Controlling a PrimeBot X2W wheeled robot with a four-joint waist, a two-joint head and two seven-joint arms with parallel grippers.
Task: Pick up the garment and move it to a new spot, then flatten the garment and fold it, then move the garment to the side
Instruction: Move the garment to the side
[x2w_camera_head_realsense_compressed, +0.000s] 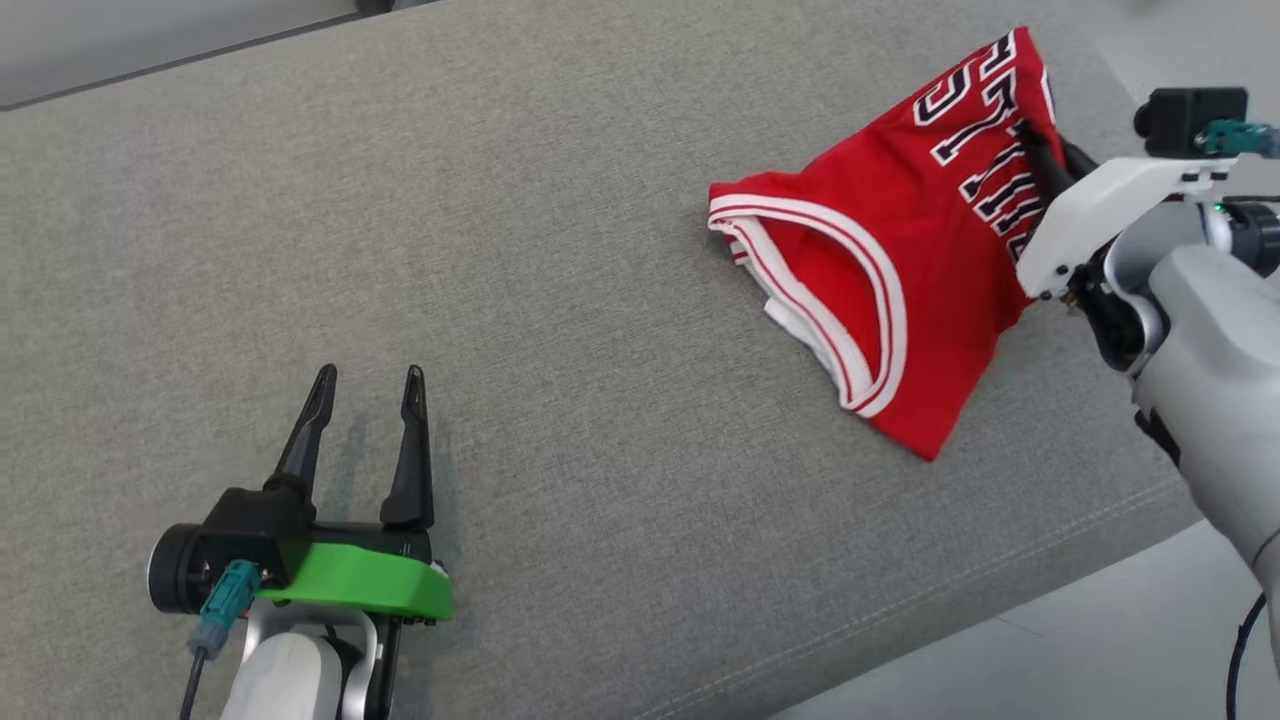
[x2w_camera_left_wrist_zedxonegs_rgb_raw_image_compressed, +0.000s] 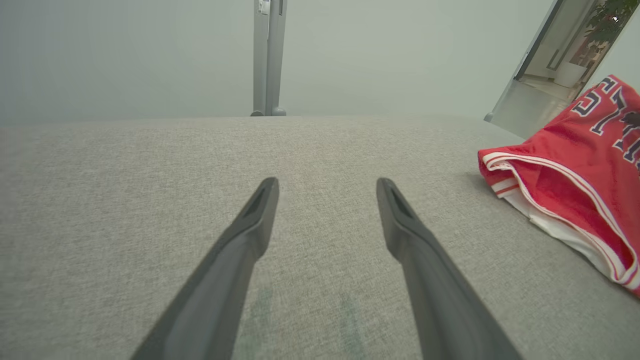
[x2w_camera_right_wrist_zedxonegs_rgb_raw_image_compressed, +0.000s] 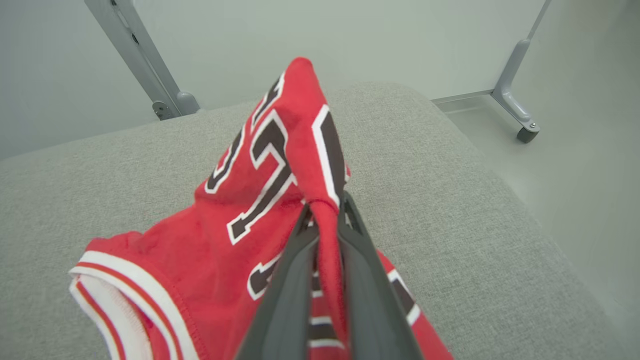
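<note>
Garment (x2w_camera_head_realsense_compressed: 900, 260), red with white trim and dark lettering, bunched at upper right, pinched by right hand (x2w_camera_right_wrist_zedxonegs_rgb_raw_image_compressed: 326, 212). Left hand (x2w_camera_head_realsense_compressed: 368, 385) spread at lower left. Grey fabric bench (x2w_camera_head_realsense_compressed: 600, 200), pale floor (x2w_camera_head_realsense_compressed: 1050, 660).

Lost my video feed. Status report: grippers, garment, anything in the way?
Right gripper shut on red jersey, one end raised, rest on grey cushion. Left gripper open, holding nothing, apart from jersey. No obstruction seen.

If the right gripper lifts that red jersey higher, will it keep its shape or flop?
Likely floppy: the red jersey drapes in a peak from the shut right gripper, its lower part sagging onto the grey cushion. Probably light, since a small pinch holds it.
</note>
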